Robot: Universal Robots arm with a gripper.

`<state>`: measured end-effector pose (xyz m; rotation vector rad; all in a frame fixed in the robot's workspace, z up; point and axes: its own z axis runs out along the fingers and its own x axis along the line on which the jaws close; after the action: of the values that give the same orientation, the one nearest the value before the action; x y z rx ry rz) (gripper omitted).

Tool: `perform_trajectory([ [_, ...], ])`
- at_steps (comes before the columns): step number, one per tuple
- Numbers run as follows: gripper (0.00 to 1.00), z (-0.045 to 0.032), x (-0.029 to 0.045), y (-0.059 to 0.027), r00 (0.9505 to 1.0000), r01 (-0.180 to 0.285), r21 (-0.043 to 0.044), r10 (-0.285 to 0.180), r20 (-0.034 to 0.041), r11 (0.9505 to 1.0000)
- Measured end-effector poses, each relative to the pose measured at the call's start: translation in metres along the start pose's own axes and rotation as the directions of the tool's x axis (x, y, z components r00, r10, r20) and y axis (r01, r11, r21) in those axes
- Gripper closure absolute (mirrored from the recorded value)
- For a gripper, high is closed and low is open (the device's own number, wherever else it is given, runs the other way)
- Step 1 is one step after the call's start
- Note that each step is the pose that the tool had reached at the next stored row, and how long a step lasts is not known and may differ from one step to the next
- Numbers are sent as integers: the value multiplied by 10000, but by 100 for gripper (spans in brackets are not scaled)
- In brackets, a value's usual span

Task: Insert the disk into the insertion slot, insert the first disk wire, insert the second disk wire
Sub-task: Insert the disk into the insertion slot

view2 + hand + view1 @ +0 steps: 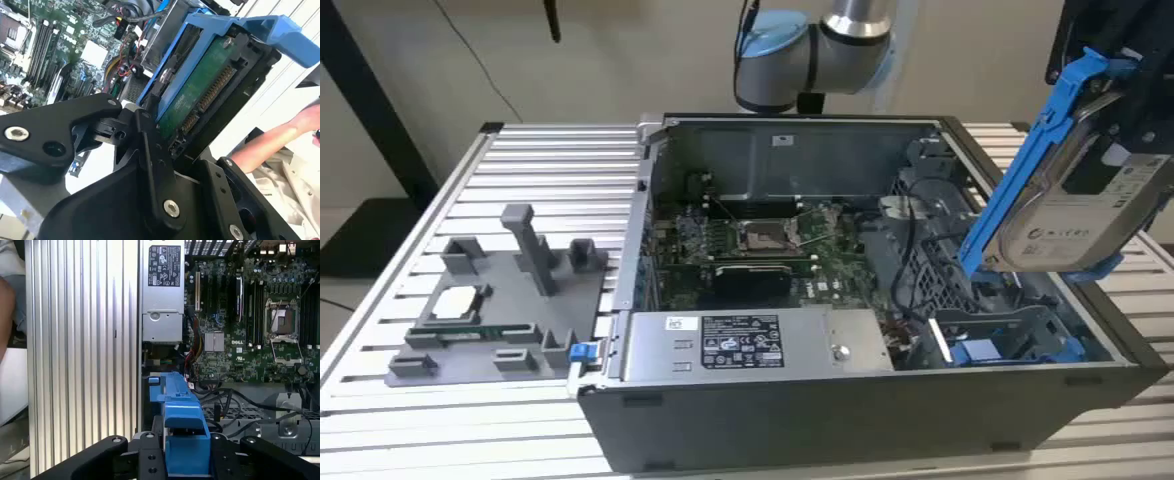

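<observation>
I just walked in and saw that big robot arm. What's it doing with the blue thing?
The robot arm's gripper is holding the disk, a silver hard drive in a blue plastic frame. It is tilted up in the air over the open computer case, at the exterior view's right. The insertion slot, with its blue rails, sits below it inside the case, and the disk is not in it yet. The disk has no wires plugged in.
</observation>
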<state>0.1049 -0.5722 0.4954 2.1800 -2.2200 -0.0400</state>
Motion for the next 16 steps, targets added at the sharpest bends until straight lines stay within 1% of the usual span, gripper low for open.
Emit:
perform_trajectory([
  [11, 100, 0, 0, 0, 10000, 0, 0, 0, 0, 10000],
  [13, 100, 7, 0, -1, 10000, 2, 16, -2, 0, 10000],
  [16, 100, 47, 1, -2, 10000, 0, 55, 0, 2, 10000],
])
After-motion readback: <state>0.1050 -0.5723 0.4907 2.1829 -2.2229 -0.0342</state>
